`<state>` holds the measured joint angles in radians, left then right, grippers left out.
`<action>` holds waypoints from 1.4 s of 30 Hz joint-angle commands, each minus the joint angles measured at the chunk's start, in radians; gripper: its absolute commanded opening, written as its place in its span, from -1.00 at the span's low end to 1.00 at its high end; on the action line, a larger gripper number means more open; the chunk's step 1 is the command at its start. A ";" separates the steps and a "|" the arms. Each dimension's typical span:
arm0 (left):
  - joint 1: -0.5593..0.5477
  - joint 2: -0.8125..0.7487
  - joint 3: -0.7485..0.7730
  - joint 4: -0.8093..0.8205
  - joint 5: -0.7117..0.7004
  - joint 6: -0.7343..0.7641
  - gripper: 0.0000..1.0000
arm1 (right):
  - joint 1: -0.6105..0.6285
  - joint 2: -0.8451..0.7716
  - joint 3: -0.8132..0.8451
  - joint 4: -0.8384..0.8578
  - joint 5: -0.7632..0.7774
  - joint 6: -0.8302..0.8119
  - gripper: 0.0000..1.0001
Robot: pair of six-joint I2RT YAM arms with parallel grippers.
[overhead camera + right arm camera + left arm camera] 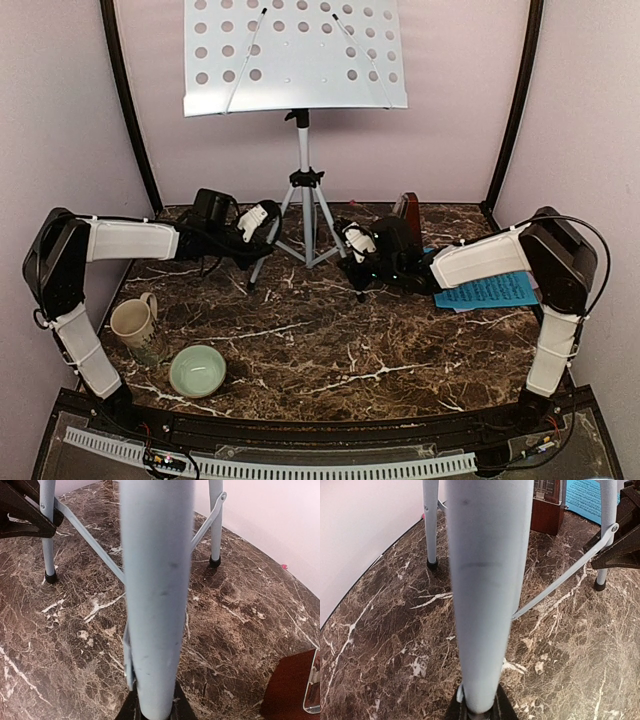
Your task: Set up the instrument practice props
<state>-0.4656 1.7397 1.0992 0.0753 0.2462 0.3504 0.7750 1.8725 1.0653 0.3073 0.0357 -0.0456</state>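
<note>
The left gripper is clamped on one tripod leg of the music stand, and the right gripper is clamped on another tripod leg. The stand is between the two tools. I think both arms should move together and slowly, so it stays upright and misses the metronome just behind the right gripper.

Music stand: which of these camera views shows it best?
The top external view. It takes in the music stand from its perforated white desk down the pole to the tripod legs. Each wrist view shows only one leg, huge and close, running down into the jaws, with two other legs behind.
</note>
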 commanded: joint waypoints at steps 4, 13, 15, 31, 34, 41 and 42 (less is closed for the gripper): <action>0.092 0.031 -0.038 -0.206 -0.144 0.079 -1.00 | -0.005 -0.042 -0.032 -0.133 0.010 0.022 -1.00; 0.121 0.025 -0.042 -0.214 -0.163 0.104 -1.00 | 0.043 -0.074 -0.030 -0.171 -0.002 0.093 -1.00; 0.122 0.035 -0.035 -0.201 -0.142 0.096 -1.00 | 0.055 -0.068 -0.024 -0.166 -0.003 0.103 -1.00; 0.066 -0.053 -0.071 -0.149 -0.015 0.035 -0.96 | 0.102 -0.101 -0.013 -0.199 0.037 0.155 -1.00; 0.045 -0.077 -0.100 -0.136 -0.010 0.024 -0.97 | 0.119 -0.147 -0.052 -0.205 0.060 0.169 -1.00; -0.012 -0.100 -0.140 -0.133 -0.021 0.000 -0.98 | 0.162 -0.259 -0.175 -0.202 0.097 0.232 -1.00; -0.018 -0.103 -0.148 -0.128 -0.023 -0.007 -0.99 | 0.171 -0.268 -0.187 -0.202 0.104 0.245 -1.00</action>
<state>-0.4877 1.6455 1.0042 0.0345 0.3389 0.4229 0.9077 1.6890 0.9360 0.1452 0.1196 0.1146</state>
